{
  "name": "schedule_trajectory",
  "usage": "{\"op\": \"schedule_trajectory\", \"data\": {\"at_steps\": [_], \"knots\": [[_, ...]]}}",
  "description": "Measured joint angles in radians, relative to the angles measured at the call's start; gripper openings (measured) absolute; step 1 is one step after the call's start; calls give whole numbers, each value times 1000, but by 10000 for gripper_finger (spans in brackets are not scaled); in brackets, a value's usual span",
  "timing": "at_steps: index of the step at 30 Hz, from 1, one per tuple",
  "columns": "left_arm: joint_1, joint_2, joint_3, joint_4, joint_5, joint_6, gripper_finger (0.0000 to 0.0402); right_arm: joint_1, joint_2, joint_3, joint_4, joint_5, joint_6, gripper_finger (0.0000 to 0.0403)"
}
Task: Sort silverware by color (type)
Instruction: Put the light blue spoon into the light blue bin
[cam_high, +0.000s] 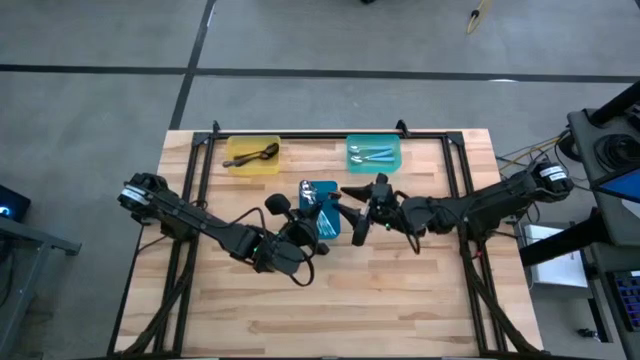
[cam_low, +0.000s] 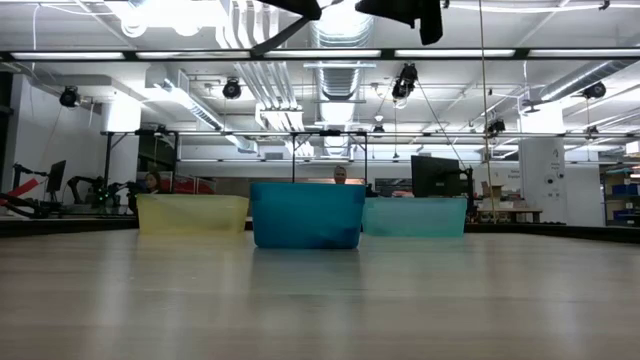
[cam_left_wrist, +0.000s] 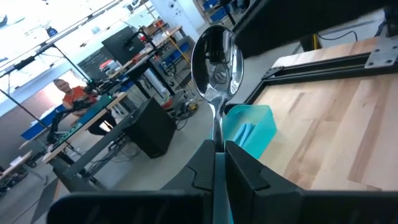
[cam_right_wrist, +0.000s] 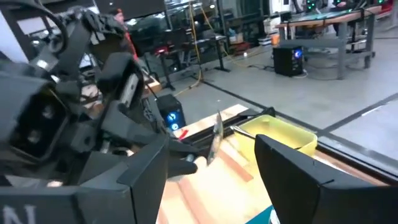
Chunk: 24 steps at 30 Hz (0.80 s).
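Dark spoons (cam_high: 258, 154) lay in the yellow tray (cam_high: 238, 164), blue-handled spoons (cam_high: 372, 155) in the teal tray (cam_high: 353, 165); left pincer (cam_left_wrist: 217, 149) gripped one silver spoon (cam_left_wrist: 217, 62) mid-frame, right pincer (cam_right_wrist: 211, 163) wide, empty

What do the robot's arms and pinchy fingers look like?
Both arms are dark, nearly black, built of thin jointed tubes with chunky round joints. The left arm has a small green light near its wrist. The left gripper has two flat, angular black fingers; the right gripper has wide, blocky black ones.
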Motion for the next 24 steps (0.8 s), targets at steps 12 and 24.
{"op": "schedule_trajectory", "data": {"at_steps": [12, 24], "knots": [[12, 1, 0, 42, 37, 0, 1, -22, 105, 5, 221, -5, -155, 201], [14, 1, 0, 44, 37, 0, 2, -28, 105, 5, 222, 11, -173, 15]]}}
